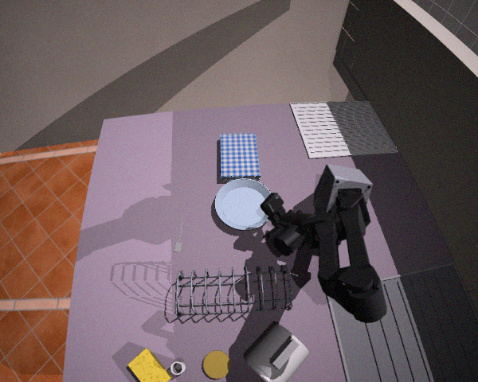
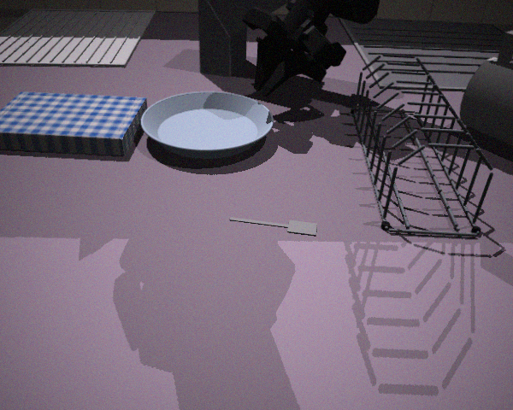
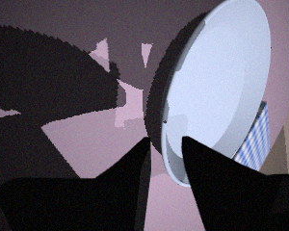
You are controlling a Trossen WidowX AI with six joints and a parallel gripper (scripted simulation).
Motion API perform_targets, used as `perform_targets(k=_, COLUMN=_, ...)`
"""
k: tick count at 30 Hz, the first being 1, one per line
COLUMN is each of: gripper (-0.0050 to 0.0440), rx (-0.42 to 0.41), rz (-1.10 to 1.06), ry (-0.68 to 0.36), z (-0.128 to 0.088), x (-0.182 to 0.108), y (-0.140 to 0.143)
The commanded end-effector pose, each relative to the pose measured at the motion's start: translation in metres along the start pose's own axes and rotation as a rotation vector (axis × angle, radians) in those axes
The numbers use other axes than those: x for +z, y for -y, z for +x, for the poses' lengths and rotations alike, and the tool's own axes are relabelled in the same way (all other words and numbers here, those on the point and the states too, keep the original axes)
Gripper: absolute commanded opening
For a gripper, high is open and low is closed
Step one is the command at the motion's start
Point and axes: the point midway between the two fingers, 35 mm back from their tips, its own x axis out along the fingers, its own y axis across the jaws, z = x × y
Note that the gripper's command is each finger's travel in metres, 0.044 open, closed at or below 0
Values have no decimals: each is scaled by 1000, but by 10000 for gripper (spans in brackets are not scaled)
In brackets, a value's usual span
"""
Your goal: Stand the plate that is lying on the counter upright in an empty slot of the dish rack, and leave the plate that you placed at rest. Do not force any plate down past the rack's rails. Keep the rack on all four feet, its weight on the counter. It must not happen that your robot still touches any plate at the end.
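The pale blue plate lies flat on the purple counter, just in front of the checked cloth block. It also shows in the exterior view and fills the upper right of the wrist view. My gripper is low at the plate's right rim. In the wrist view my fingers stand narrowly apart, one on each side of the rim, with a strip of counter visible between the outer finger and the plate. The wire dish rack stands empty on the counter in front of the arm; it also shows in the exterior view.
A blue checked block touches the plate's far side. A small spatula lies behind the rack's left end. A toaster, a yellow disc, a sponge and a small cup sit near the front edge. A slatted mat lies at the back right.
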Motion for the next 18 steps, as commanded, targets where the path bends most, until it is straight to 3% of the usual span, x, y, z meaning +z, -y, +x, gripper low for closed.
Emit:
perform_targets(k=1, gripper=99, rx=-1, rz=5, ry=-4, z=1, x=-2, y=0)
perform_targets(k=18, gripper=99, rx=-5, rz=5, ry=9, z=3, x=-1, y=0)
